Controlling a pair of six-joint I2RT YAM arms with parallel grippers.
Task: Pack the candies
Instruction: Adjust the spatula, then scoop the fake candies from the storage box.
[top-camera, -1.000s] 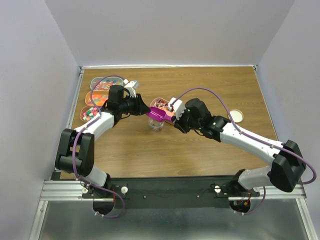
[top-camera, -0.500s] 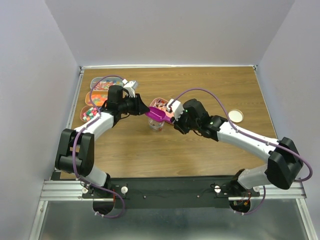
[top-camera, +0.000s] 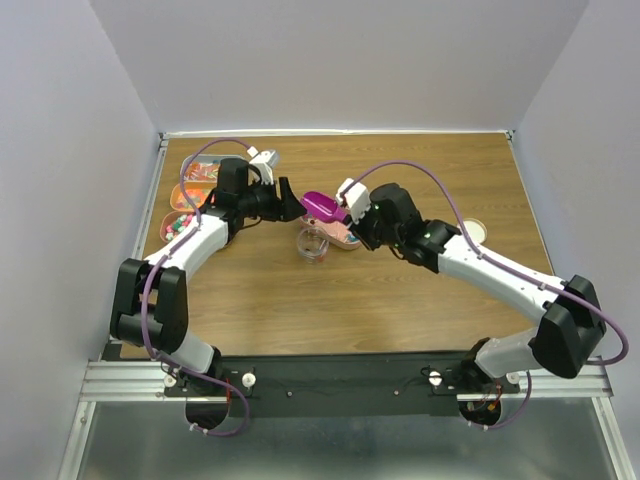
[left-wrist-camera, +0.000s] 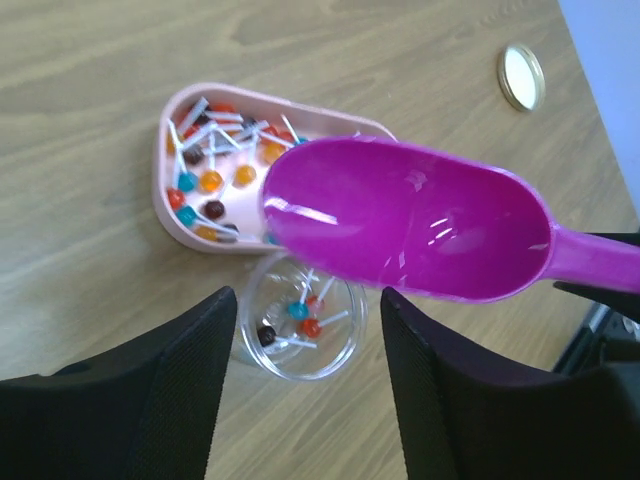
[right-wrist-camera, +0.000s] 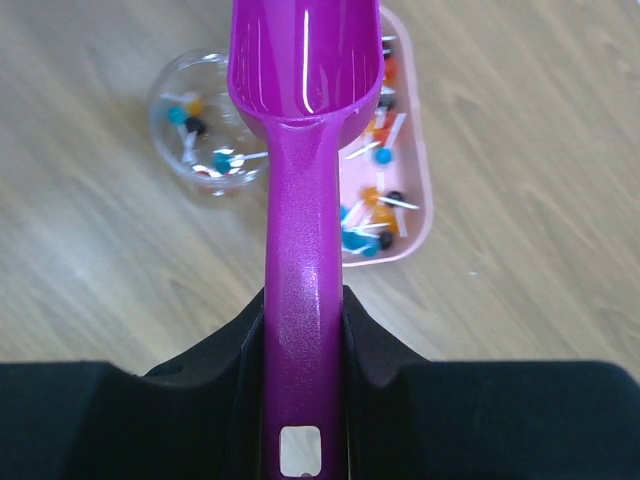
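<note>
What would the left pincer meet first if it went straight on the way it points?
Probably the magenta scoop just ahead of its fingers; depth is unclear, but the scoop hovers close.

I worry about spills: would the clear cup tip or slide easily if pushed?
Likely light: the clear cup looks thin-walled and holds only a few candies. Standing free on the smooth table, it may slide or tip.

A: What sort of place is this?
B: A robot lab cell. A left arm and a right arm sit bolted to a metal rail at a wood-grain counter, with plain pale walls on 3 sides.
</note>
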